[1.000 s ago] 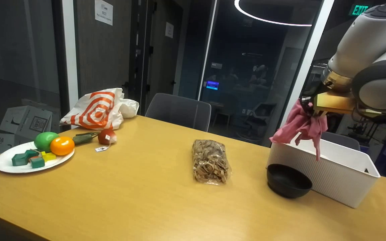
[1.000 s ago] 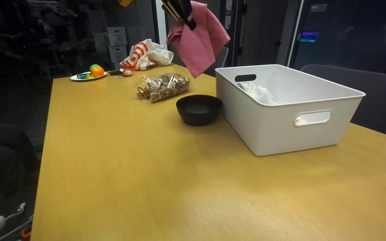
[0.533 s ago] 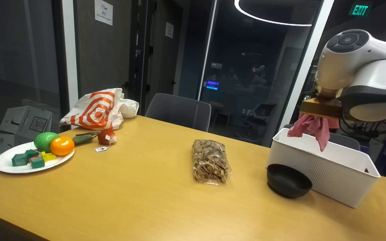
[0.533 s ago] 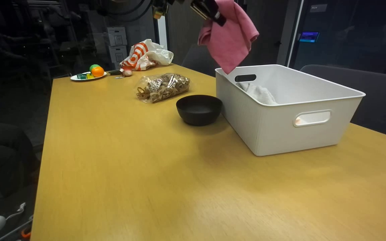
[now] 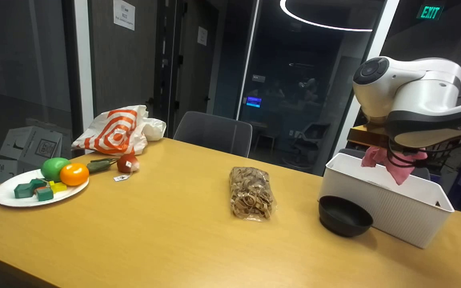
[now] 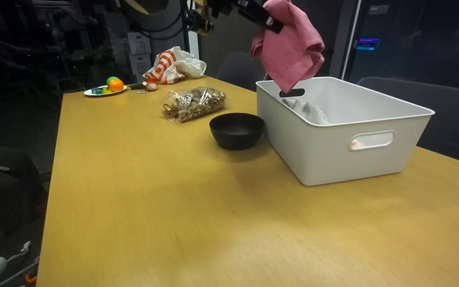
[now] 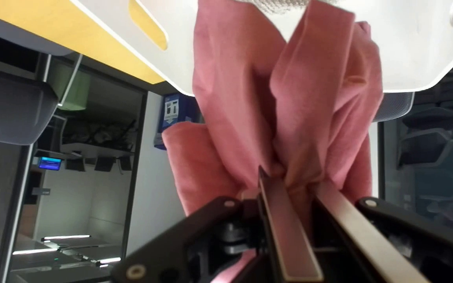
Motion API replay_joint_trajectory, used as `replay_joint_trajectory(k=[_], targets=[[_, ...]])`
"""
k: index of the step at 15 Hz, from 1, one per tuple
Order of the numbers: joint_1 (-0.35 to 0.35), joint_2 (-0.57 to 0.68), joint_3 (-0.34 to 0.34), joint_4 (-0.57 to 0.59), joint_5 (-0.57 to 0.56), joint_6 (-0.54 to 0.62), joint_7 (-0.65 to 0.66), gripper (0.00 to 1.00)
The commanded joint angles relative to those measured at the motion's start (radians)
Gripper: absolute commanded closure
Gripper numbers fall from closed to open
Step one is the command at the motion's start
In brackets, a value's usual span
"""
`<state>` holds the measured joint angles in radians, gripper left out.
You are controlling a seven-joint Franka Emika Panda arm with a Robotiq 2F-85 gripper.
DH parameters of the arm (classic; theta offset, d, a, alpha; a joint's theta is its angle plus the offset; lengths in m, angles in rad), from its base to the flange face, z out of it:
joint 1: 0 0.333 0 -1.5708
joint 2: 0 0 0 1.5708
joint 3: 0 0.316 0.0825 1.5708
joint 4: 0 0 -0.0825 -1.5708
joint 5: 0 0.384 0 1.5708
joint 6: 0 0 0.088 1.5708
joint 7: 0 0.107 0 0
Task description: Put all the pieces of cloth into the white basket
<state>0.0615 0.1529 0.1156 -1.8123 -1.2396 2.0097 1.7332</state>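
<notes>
A pink cloth [image 6: 289, 56] hangs bunched from my gripper [image 7: 289, 182]. In the wrist view the two fingers [image 7: 289, 239] pinch the folds of the pink cloth [image 7: 230, 78]. The white basket [image 6: 313, 155] stands on the table; it also shows in an exterior view [image 5: 394, 212]. The pink cloth [image 5: 398, 172] hangs over the basket's opening, near its far end in an exterior view. A whitish cloth [image 6: 309, 111] lies inside the basket; its edge shows in the wrist view [image 7: 279, 4]. In an exterior view the arm hides the gripper.
A black bowl [image 5: 345, 216] stands against the basket's side. A clear bag of brown strips [image 5: 251, 194] lies beyond it. A white plate [image 5: 4, 196] with toy fruit and blocks, a red toy [image 5: 127, 164] and a plastic bag [image 5: 118, 132] are farther off. Chairs [image 5: 213, 132] stand behind the table.
The arm has carried the pink cloth to the right in both exterior views, from beside the basket's end to over its opening. The grip on the cloth has held. The basket has not moved.
</notes>
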Motion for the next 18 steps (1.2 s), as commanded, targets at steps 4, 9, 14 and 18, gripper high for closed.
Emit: replay_joint_trajectory(k=[4, 9, 14, 18], targets=[[0.046, 0.057, -0.012, 0.117, 0.019, -0.119, 0.022, 0.90], [0.048, 0.070, -0.010, 0.149, 0.084, -0.123, 0.008, 0.56], [-0.016, 0.143, -0.072, 0.133, 0.067, 0.016, 0.059, 0.19], [-0.051, 0.232, -0.075, 0.117, 0.245, 0.152, -0.023, 0.00]])
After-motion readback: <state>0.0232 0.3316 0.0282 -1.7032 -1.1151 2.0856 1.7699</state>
